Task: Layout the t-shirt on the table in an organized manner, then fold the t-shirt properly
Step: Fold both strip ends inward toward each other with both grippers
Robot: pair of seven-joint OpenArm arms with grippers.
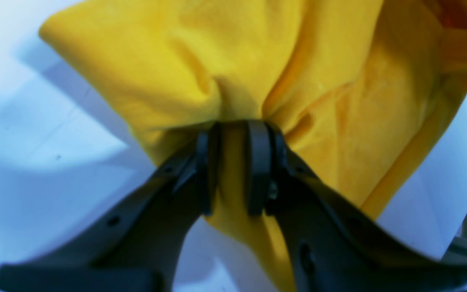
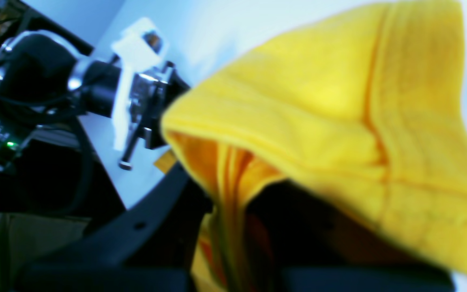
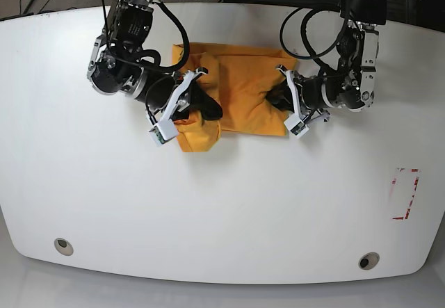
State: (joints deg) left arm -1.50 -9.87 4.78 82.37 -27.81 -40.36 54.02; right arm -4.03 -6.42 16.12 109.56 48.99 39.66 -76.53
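The table (image 3: 222, 204) has your t-shirt (image 3: 240, 89) partly folded at its far middle. It's light, floppy cloth, so grab seams or hems. Left gripper (image 1: 233, 170) pinches a fold; right gripper (image 3: 208, 106) is clamped on an edge too.

Right hand (image 2: 233, 227) under blurred t-shirt (image 2: 322, 113)

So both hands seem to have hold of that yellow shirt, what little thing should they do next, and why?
Probably carry the right hand's edge over toward the left hand, lay it down and let go. The t-shirt lies mostly flat and partly folded on the table, the left hand is pinched on a gathered fold, and the right hand grips the opposite side. Laying the edge over should continue the fold.
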